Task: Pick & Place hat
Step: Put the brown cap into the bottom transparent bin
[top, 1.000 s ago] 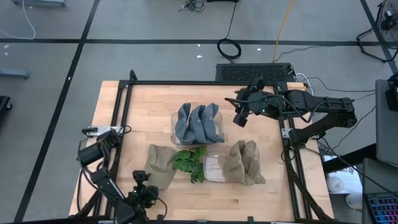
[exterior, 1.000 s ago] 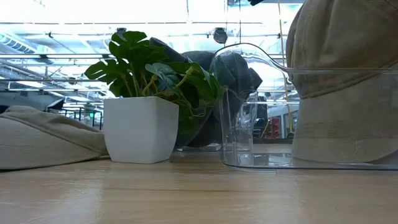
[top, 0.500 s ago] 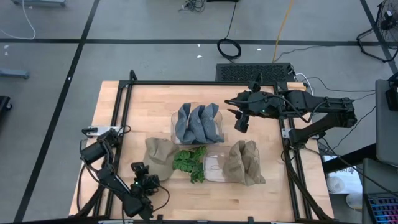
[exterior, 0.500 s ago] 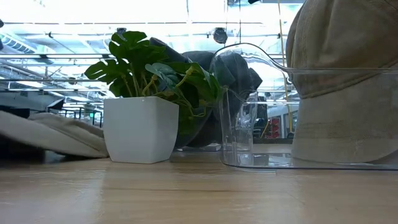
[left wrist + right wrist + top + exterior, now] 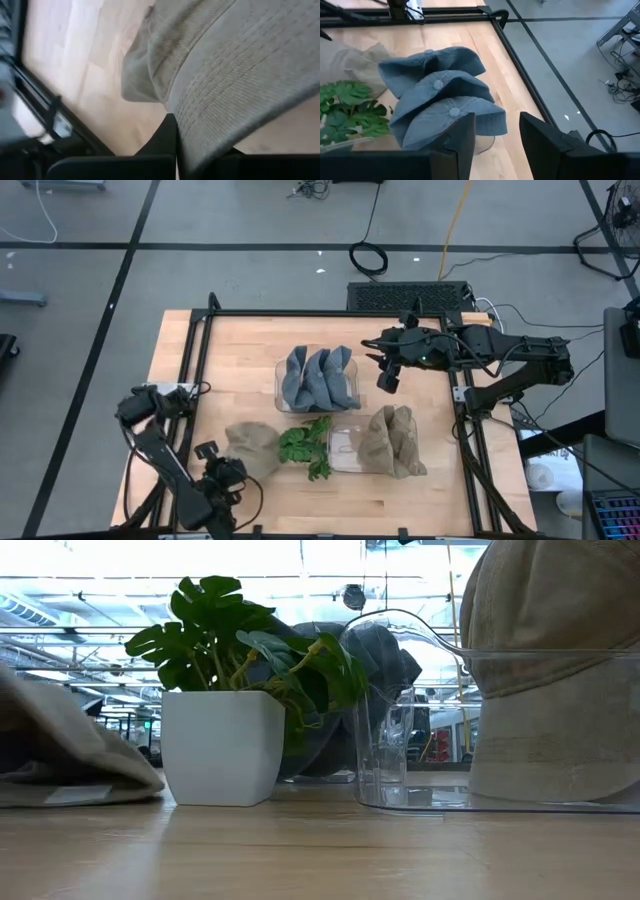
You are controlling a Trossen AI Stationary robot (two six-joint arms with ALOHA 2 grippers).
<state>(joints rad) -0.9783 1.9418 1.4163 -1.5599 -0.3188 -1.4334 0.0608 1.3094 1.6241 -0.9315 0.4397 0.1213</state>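
Note:
A tan hat [image 5: 250, 446] lies bunched on the wooden table, just left of a small plant [image 5: 305, 446] in a white pot [image 5: 220, 745]. My left gripper [image 5: 228, 473] is at the hat's near side, shut on its brim. In the low view the hat [image 5: 60, 755] rises toward the left. My right gripper [image 5: 388, 376] hangs open and empty, above the table to the right of the blue hats [image 5: 440, 90]. My left gripper pinches the tan hat's stitched brim [image 5: 210, 120] between its two fingers, at the brim's edge. It comes in low from the table's near-left side. The brim end is raised, and the rest of the hat [image 5: 90, 780] lies on the table.
A clear bin [image 5: 283, 370] at the table's middle holds a row of blue hats [image 5: 318, 378]. A second clear bin [image 5: 340, 448] at the near right holds tan hats [image 5: 390, 442]. A black frame [image 5: 200, 350] runs around the table.
My left gripper has shut on the tan hat's brim and drawn it up and toward the left. The hat, flat and spread out before, is now bunched with its brim end raised. The plant pot has shifted slightly.

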